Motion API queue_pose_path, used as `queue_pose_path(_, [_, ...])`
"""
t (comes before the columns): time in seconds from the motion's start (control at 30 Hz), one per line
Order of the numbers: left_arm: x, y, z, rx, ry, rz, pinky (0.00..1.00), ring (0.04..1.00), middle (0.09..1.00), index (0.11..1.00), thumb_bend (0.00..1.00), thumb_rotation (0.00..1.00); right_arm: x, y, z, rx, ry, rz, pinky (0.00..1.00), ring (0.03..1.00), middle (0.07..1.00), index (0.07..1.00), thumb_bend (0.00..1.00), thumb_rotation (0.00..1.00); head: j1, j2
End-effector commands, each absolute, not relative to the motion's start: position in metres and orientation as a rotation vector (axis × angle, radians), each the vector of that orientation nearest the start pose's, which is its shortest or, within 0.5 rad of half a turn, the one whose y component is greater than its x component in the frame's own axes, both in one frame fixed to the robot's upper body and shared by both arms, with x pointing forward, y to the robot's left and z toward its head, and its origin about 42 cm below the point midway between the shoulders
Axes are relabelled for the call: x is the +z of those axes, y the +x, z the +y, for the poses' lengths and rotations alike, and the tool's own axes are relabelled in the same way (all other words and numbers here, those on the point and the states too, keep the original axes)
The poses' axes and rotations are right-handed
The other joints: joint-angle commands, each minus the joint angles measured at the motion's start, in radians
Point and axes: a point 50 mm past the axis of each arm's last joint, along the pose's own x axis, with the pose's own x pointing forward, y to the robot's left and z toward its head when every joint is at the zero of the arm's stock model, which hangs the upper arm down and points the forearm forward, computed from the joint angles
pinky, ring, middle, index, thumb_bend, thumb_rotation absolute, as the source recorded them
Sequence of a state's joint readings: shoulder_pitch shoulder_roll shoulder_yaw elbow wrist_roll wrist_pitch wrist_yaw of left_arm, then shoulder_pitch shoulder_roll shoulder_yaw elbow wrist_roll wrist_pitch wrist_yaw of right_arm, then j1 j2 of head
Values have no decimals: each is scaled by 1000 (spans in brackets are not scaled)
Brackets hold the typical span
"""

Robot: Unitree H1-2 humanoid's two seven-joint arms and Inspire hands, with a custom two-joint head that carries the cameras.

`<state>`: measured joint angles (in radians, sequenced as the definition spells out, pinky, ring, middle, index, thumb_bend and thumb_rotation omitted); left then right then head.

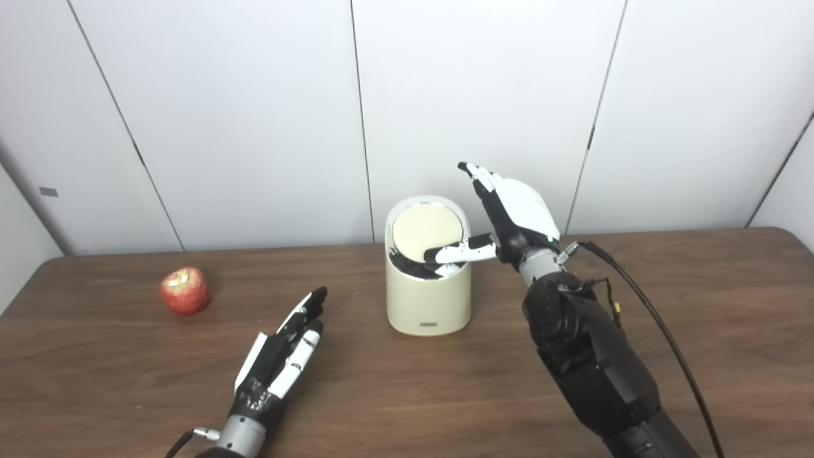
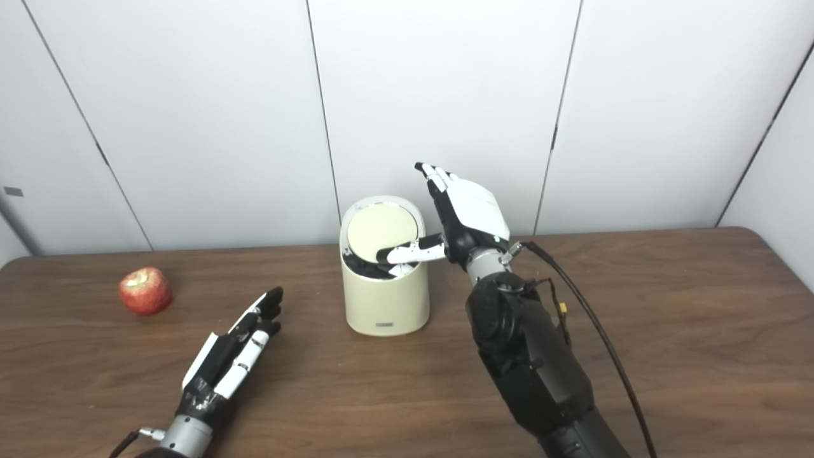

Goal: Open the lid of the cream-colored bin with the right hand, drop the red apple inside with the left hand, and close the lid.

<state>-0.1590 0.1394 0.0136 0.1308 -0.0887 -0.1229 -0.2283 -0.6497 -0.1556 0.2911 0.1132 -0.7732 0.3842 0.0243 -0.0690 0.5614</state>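
Observation:
The cream-colored bin (image 1: pixel 428 299) stands mid-table. Its round lid (image 1: pixel 425 232) is shut, with a dark reflection showing at its front edge. My right hand (image 1: pixel 509 213) is beside the bin's right rim, fingers stretched upward and apart; its thumb (image 1: pixel 459 252) reaches over the rim and presses on the lid's front edge. The red apple (image 1: pixel 185 291) sits on the table at the far left, a pale patch at its top. My left hand (image 1: pixel 283 353) lies open and empty, low over the table between apple and bin, fingers pointing toward the bin.
The brown wooden table (image 1: pixel 699 331) meets a white panelled wall (image 1: pixel 254 127) just behind the bin. A black cable (image 1: pixel 642 305) runs from my right wrist down the right side of the arm.

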Motion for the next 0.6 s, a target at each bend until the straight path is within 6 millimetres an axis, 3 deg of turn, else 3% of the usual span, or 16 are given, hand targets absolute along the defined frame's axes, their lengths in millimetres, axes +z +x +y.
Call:
queue_pose_path(0.0, [129, 337, 238, -236, 67, -199, 987, 1000, 989, 974, 269, 684, 291, 453, -145, -51, -1039, -326, 930, 955, 946, 932, 777, 422, 1, 2])
queue_pose_path(0.37, [130, 336, 236, -241, 81, -194, 984, 1000, 988, 978, 285, 679, 288, 456, -143, -71, -1063, -286, 908, 940, 929, 922, 794, 427, 5, 3])
queue_pose_path(0.57, [131, 335, 233, -241, 72, -196, 985, 1000, 991, 982, 288, 688, 287, 460, -142, -83, -1093, -257, 913, 939, 925, 926, 822, 377, 10, 7])
